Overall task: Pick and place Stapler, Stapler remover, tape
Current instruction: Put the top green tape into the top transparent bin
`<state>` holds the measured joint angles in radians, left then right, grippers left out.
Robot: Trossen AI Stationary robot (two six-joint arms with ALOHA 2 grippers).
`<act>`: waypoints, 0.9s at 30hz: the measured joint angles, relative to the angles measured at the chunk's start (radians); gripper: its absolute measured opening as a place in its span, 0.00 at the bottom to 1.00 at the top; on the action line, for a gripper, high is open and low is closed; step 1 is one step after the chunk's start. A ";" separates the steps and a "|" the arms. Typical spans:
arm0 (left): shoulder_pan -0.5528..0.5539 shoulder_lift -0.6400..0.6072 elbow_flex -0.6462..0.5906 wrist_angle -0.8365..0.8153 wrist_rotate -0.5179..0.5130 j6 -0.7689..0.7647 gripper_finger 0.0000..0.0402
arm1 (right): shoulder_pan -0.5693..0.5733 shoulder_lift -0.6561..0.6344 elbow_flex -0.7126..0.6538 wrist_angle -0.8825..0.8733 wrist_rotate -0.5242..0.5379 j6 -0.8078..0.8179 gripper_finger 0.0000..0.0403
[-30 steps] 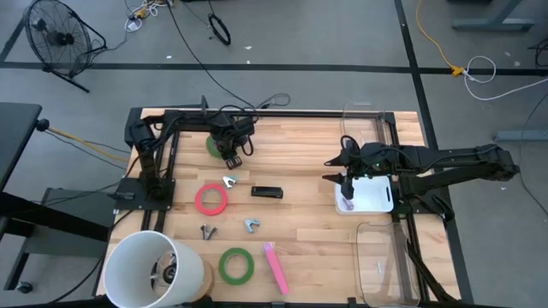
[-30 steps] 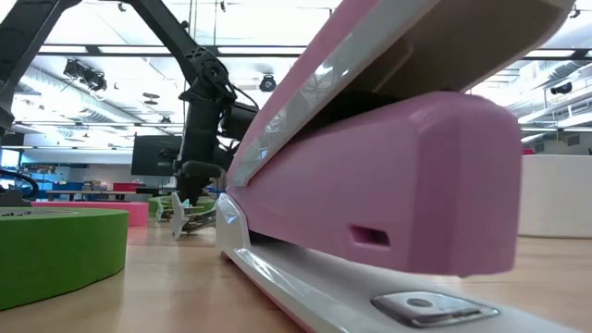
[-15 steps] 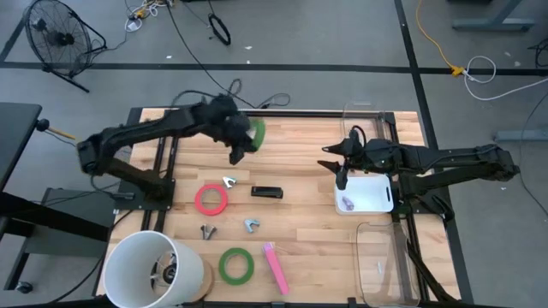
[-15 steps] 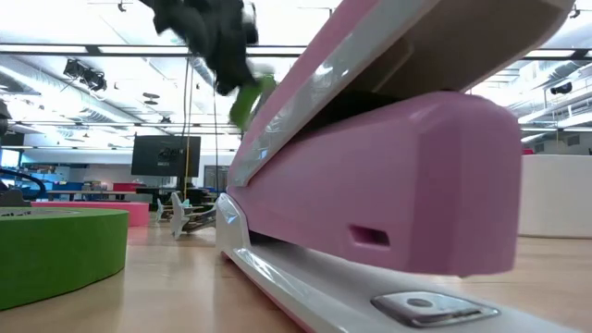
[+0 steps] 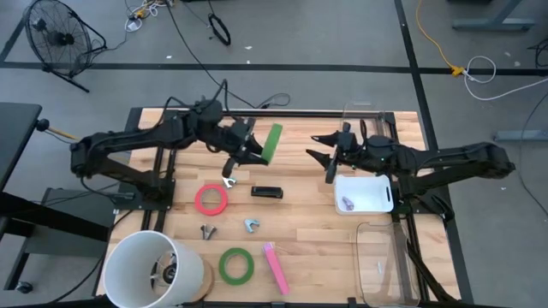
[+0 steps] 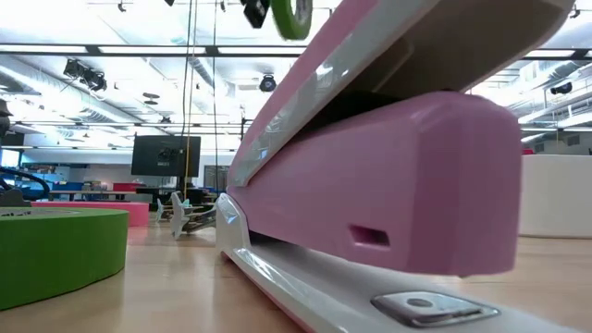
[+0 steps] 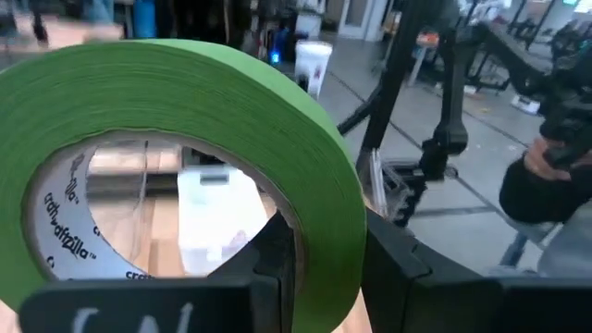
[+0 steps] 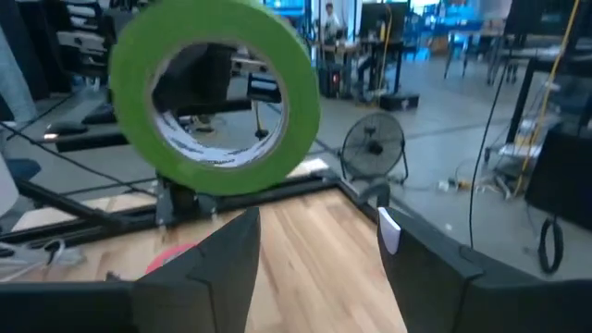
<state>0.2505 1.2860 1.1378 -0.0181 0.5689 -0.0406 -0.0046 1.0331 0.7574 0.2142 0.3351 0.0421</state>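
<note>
Now your left hand (image 5: 254,147) has swung the green tape roll (image 5: 271,144) farther toward the right hand (image 5: 326,160) than half a second ago, fingers clamped through its rim, the roll upright above the bench (image 5: 300,248), facing the right hand's spread fingers.

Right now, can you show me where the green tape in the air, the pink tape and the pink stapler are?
green tape roll (image 5: 271,143), high view, outer green band
pink tape roll (image 5: 211,199), high view, its ring
pink stapler (image 5: 276,268), high view, middle of body
</note>
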 joint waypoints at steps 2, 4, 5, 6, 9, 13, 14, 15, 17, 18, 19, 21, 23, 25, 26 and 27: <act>-0.023 0.008 0.001 0.013 -0.022 0.004 0.21 | -0.005 0.026 0.000 0.048 0.004 -0.002 0.54; -0.043 0.024 0.001 0.017 -0.050 0.023 0.21 | -0.010 0.050 0.000 0.091 0.005 -0.003 0.54; -0.049 0.032 0.001 0.015 -0.060 0.026 0.21 | -0.013 0.063 0.000 0.116 0.005 -0.003 0.54; -0.054 0.039 0.000 0.011 -0.071 0.026 0.21 | -0.015 0.076 0.000 0.139 0.001 -0.004 0.54; -0.069 0.059 0.000 0.047 -0.084 0.027 0.21 | -0.024 0.105 0.000 0.186 -0.010 -0.005 0.54; -0.083 0.085 0.001 0.093 -0.088 0.029 0.21 | -0.027 0.140 0.000 0.226 -0.032 -0.005 0.54; -0.084 0.090 0.001 0.106 -0.085 0.029 0.21 | -0.028 0.148 0.000 0.242 -0.043 -0.003 0.54; -0.086 0.093 0.001 0.113 -0.084 0.030 0.21 | -0.027 0.153 0.000 0.250 -0.050 -0.001 0.54; -0.087 0.108 0.001 0.137 -0.078 0.035 0.21 | -0.027 0.164 -0.001 0.279 -0.059 -0.001 0.54; -0.087 0.112 0.001 0.139 -0.078 0.034 0.21 | -0.029 0.166 0.000 0.281 -0.058 -0.002 0.54; -0.092 0.115 0.000 0.135 -0.077 0.034 0.21 | -0.031 0.170 0.000 0.281 -0.058 -0.002 0.54; -0.099 0.129 0.002 0.161 -0.080 0.041 0.21 | -0.040 0.175 0.000 0.284 -0.057 -0.002 0.54; -0.106 0.135 0.001 0.157 -0.081 0.040 0.21 | -0.047 0.180 0.000 0.300 -0.060 -0.002 0.54; -0.114 0.148 0.001 0.185 -0.081 0.047 0.21 | -0.052 0.184 0.000 0.312 -0.066 -0.003 0.54; -0.117 0.150 0.001 0.185 -0.081 0.048 0.21 | -0.054 0.187 0.000 0.317 -0.067 -0.003 0.54; -0.120 0.151 0.001 0.189 -0.082 0.048 0.21 | -0.054 0.192 0.000 0.326 -0.067 -0.004 0.53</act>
<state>0.1301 1.4372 1.1393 0.1708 0.4870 0.0075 -0.0591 1.2247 0.7570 0.5406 0.2681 0.0381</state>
